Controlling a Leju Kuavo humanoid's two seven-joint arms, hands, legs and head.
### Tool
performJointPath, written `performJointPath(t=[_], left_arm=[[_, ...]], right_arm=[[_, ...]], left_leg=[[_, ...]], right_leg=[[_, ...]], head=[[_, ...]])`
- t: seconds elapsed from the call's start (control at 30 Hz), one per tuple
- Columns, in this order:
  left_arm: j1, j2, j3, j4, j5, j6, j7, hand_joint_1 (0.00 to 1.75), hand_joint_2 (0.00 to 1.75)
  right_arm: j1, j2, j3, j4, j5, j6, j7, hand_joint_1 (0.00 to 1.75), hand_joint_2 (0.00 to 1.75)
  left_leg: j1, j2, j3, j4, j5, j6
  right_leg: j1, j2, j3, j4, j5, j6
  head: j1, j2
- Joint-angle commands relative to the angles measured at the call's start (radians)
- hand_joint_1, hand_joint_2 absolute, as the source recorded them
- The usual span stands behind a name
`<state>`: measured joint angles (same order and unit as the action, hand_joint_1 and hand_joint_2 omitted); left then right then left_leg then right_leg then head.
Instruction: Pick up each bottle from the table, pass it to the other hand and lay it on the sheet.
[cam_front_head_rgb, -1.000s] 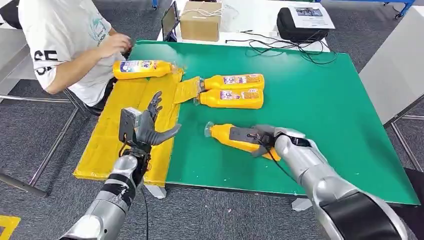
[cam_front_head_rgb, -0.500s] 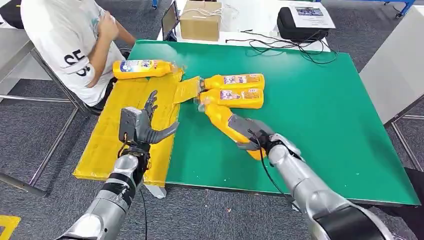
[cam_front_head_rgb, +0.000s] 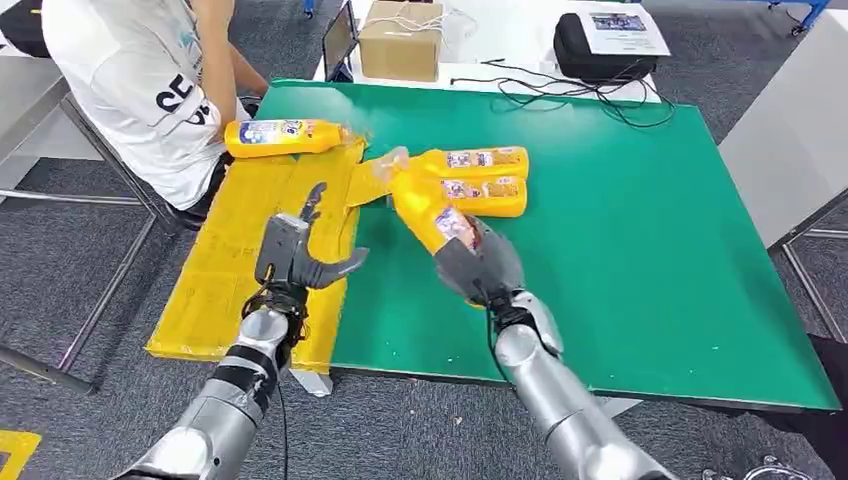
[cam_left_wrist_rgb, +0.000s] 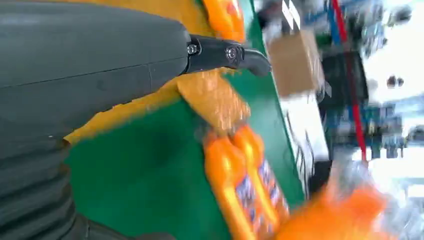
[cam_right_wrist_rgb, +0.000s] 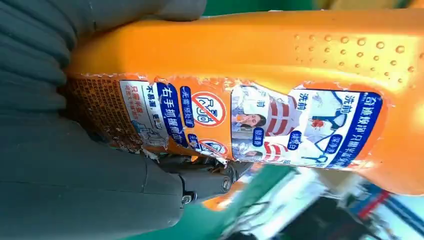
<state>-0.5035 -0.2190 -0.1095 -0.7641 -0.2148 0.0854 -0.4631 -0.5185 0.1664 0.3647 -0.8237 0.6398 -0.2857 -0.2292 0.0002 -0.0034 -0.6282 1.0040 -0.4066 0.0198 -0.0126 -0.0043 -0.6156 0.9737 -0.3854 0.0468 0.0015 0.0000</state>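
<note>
Gripped the stiff, slick-looking orange bottle (cam_front_head_rgb: 432, 215) mid-body with right hand (cam_front_head_rgb: 478, 268) fingers wrapped, neck toward 11 o'clock; left hand (cam_front_head_rgb: 300, 258) spread, empty.

My green bench (cam_front_head_rgb: 640, 230) carried a yellow sheet (cam_front_head_rgb: 240, 250) along one edge, two orange bottles (cam_front_head_rgb: 478, 178) lying side by side, one bottle (cam_front_head_rgb: 285, 137) on the sheet.

A box (cam_front_head_rgb: 402, 40) stands just beyond the green table (cam_front_head_rgb: 640, 210), a black bag (cam_front_head_rgb: 610, 45) beside it, cables (cam_front_head_rgb: 570, 90) trailing over the far edge; a person (cam_front_head_rgb: 150, 90) sits at the far left corner.
</note>
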Motion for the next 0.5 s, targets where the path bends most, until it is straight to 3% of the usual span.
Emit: performJointPath(t=[0.03,0.3,0.5], left_arm=[[-0.065,-0.005,-0.027,0.082,0.023,-0.041,0.015,0.0,1.75],[-0.082,-0.014,-0.01,0.118,0.331,-0.438,0.103,0.0,1.75],[-0.08,-0.001,-0.082,0.088,0.472,-0.527,0.145,0.0,1.75]], right_arm=[[-0.007,0.027,0.017,-0.044,0.004,-0.016,-0.012,1.75,1.75],[-0.03,0.06,0.085,0.012,0.032,-0.037,-0.073,1.75,1.75],[-0.017,0.058,0.126,0.032,0.065,-0.053,-0.102,1.75,1.75]], left_leg=[[0.0,0.0,0.001,0.0,-0.001,-0.001],[0.001,0.001,0.002,0.0,-0.001,-0.001],[0.001,0.001,0.005,0.001,-0.003,-0.001]], right_leg=[[0.0,0.0,0.002,0.0,-0.001,-0.001],[0.001,0.001,0.002,0.0,-0.001,-0.001],[0.001,0.001,0.005,0.001,-0.003,-0.002]], head=[[0.0,0.0],[0.0,0.0],[0.0,0.0]])
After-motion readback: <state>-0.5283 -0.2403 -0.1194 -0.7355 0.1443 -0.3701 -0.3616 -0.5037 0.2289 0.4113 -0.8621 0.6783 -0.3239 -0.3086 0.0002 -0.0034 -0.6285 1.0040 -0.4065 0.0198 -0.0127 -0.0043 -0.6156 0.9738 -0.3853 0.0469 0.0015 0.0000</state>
